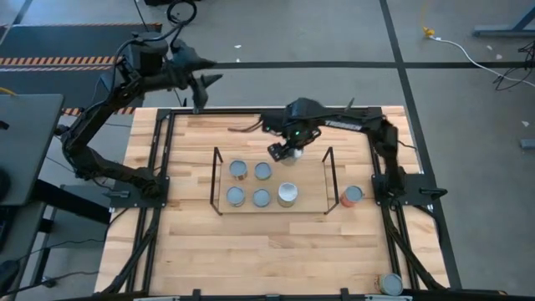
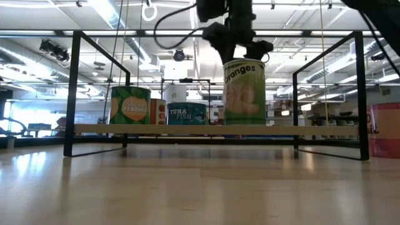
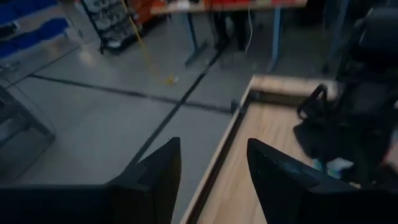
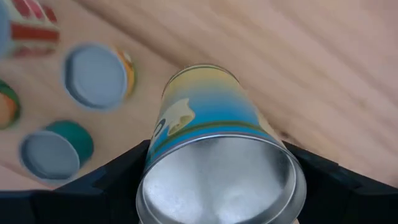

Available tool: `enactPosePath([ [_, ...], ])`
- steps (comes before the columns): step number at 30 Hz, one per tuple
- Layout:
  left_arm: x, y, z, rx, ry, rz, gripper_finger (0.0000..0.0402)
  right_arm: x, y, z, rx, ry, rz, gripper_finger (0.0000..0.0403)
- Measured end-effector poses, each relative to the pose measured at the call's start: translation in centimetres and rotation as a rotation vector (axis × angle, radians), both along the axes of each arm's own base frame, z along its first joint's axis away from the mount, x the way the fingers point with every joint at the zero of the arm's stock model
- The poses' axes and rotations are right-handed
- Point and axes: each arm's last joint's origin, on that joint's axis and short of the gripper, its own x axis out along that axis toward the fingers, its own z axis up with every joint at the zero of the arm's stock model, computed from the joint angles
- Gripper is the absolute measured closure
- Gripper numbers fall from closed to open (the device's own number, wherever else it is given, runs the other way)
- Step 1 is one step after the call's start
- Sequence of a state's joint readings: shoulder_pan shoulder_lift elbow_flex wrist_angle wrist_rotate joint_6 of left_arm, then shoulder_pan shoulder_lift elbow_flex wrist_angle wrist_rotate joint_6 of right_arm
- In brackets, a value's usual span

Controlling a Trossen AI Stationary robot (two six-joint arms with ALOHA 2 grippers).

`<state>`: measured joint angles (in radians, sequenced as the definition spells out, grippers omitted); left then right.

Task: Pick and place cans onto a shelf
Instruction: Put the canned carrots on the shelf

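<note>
Right hand (image 1: 287,152) is clamped around a blue-and-yellow can (image 4: 214,155), holding it up over the back row of the shelf (image 1: 328,177), where five cans already sit. Left hand (image 3: 211,177) is parted and empty, hanging past the tabletop's (image 1: 251,251) far-left corner.

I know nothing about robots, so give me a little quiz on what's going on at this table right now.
1. How many cans stand on the shelf with no gripper on them?
2. True or false: the left gripper holds a can.
3. Where is the red-sided can? A) on the shelf B) on the table, just outside the shelf's right end C) in the left gripper

Key: 1) Five; the right gripper grips a sixth over the shelf. 2) False; it is open and empty, raised beyond the table's far left corner. 3) B.
</note>
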<state>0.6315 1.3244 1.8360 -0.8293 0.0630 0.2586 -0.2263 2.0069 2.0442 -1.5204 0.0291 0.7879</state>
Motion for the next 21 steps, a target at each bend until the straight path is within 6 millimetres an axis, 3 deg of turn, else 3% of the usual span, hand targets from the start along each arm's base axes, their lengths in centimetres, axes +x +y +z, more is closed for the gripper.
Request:
enactPosePath([
  [7, -0.5, -0.6, -1.3, 0.019, 0.187, -0.061, 0.0214, 2.3, 2.1, -3.5, 0.073, 0.1, -0.046, 0.0084],
  [11, -0.8, -1.5, -1.2, 0.012, 0.192, -0.117, 0.0214, 2.9, 2.6, -4.8, 0.088, 0.133, -0.061, 0.0082],
  [21, -1.3, -2.7, -0.5, 0.083, 0.179, -0.184, 0.0214, 3.0, 1.2, -5.0, 0.105, 0.1, -0.126, 0.004],
])
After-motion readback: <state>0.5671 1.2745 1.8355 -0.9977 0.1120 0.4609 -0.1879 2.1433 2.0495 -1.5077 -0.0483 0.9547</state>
